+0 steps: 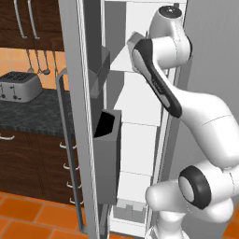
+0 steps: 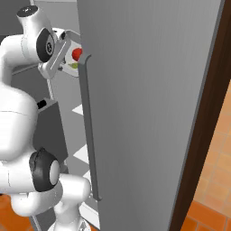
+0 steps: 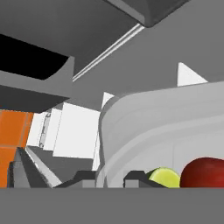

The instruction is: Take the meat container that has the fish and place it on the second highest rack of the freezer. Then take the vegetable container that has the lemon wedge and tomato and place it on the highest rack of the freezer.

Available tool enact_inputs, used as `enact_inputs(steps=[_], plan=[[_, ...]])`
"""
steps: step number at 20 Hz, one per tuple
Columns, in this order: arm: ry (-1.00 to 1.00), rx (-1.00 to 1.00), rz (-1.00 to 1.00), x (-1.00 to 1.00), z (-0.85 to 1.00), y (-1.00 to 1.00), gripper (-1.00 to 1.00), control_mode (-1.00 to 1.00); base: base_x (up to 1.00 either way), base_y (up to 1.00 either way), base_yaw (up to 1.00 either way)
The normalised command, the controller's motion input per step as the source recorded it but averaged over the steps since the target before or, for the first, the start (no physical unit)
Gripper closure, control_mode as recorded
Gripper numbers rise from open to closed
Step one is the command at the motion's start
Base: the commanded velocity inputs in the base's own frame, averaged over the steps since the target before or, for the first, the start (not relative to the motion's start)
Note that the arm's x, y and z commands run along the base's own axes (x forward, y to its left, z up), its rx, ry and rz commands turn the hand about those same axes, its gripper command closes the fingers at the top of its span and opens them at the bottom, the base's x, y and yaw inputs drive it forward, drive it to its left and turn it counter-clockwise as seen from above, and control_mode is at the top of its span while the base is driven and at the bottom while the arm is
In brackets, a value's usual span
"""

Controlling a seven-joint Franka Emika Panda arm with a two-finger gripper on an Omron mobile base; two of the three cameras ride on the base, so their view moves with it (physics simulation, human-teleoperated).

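Note:
My gripper (image 3: pixel 109 178) is shut on the near rim of the vegetable container (image 3: pixel 148 127), a white tray. Its red tomato (image 3: pixel 204 171) and yellow-green lemon wedge (image 3: pixel 165 176) lie just behind the fingertips (image 3: pixel 135 176). From the right base view the tomato (image 2: pixel 76 53) and the lemon wedge (image 2: pixel 73 66) peek out beside the hand, high inside the freezer (image 1: pixel 140 135). The arm hides the tray's underside, so I cannot tell if it rests on a white shelf (image 1: pixel 136 98). The meat container with the fish is out of view.
The freezer's left door (image 1: pixel 74 116) stands open, with grey door bins (image 1: pixel 107 158) close to the arm. The right door (image 2: pixel 149 113) with its bar handle (image 2: pixel 88 131) blocks the right side. A toaster (image 1: pixel 18 86) sits on the dark counter (image 1: pixel 37 114) at left.

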Motion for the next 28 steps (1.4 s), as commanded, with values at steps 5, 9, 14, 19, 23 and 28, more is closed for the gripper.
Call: enact_inputs(steps=[5,9,14,19,23,28], plan=[[-0.01,0.00,-0.04,0.92,0.00,0.00,1.00,-1.00,0.00,0.00,0.00],[0.03,0.01,-0.04,0.98,0.00,0.00,1.00,-1.00,0.00,0.00,0.00],[0.06,0.00,0.00,0.87,-0.07,-0.03,1.00,-1.00,0.00,0.00,0.00],[0.05,0.00,0.00,0.69,-0.14,-0.12,1.00,-1.00,0.00,0.00,0.00],[0.02,0.00,0.00,0.24,-0.38,-0.47,1.00,-1.00,0.00,0.00,0.00],[-0.03,0.00,0.00,0.04,-0.33,-0.33,-1.00,-1.00,0.00,0.00,0.00]])
